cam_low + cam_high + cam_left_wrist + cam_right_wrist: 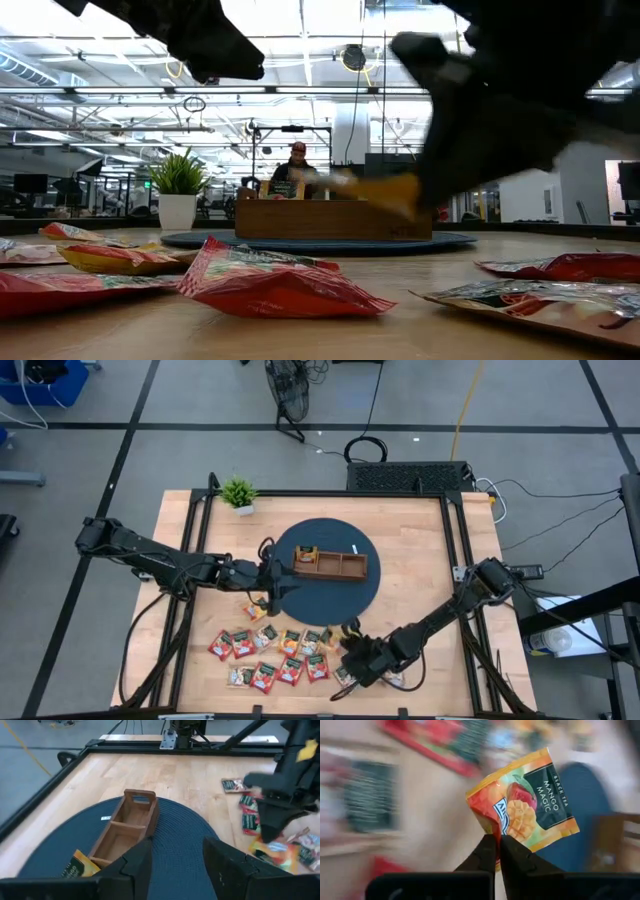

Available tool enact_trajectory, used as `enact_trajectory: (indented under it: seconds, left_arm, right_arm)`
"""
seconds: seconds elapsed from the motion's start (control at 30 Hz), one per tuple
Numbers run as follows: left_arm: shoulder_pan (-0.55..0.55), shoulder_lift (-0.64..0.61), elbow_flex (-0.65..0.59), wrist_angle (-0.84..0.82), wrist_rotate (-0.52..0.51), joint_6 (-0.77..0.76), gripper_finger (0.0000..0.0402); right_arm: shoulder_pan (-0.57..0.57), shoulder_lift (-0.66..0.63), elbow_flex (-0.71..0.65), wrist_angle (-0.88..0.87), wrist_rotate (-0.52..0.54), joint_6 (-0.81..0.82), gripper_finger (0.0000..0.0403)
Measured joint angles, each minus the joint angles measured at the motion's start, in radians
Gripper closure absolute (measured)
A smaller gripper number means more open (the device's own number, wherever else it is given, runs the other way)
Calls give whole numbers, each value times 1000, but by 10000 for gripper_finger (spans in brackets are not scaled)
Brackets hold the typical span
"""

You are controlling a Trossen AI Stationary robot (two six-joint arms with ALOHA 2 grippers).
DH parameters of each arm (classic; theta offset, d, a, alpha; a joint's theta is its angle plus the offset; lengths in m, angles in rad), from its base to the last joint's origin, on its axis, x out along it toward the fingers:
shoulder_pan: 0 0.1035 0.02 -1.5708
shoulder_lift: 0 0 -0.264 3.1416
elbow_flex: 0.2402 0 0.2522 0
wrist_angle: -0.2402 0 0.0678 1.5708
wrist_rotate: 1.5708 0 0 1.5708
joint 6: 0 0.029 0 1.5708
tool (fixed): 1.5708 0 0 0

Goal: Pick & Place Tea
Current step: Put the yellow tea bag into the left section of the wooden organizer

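Note:
Several tea sachets [270, 655], red, orange and green-and-white, lie flat on the wood near the table's front edge. One orange mango sachet [525, 805] is up off the table, with my right gripper [497, 851] shut on it just right of the pile [352, 642]. The brown wooden tray [330, 564] stands on a round blue mat [330, 595]; one sachet [305, 553] stands in its left compartment. My left gripper [272, 582] hovers open at the mat's left edge, nothing between its fingers [135, 865]. My right gripper pinches the orange sachet by one edge next to a corner [492, 831] between its two fingertips. The sachet sticks out beyond the fingers, tilted, and is lifted clear of the table and the other sachets [385, 192].
A small potted plant [238, 493] stands at the table's far left. Black frame rails [455, 530] run along the table's sides. Bare wood lies right of the mat [420, 560]. A person [297, 160] shows far behind the table.

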Motion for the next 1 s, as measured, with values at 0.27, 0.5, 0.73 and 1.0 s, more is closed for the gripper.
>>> enact_trajectory:
  seconds: [0.27,0.5,0.73,1.0]
  left_arm:
    - [14,0,1,47,1,-348,224]
    - [9,1,1,115,1,-462,224]
    - [5,70,3,202,8,-452,224]
    - [20,99,2,233,8,-394,224]
  right_arm:
    - [-48,-2,0,106,512,-250,402]
    - [-119,-2,0,302,604,-444,402]
    - [-169,-2,0,520,596,-656,402]
    - [-190,-2,0,612,569,-733,403]
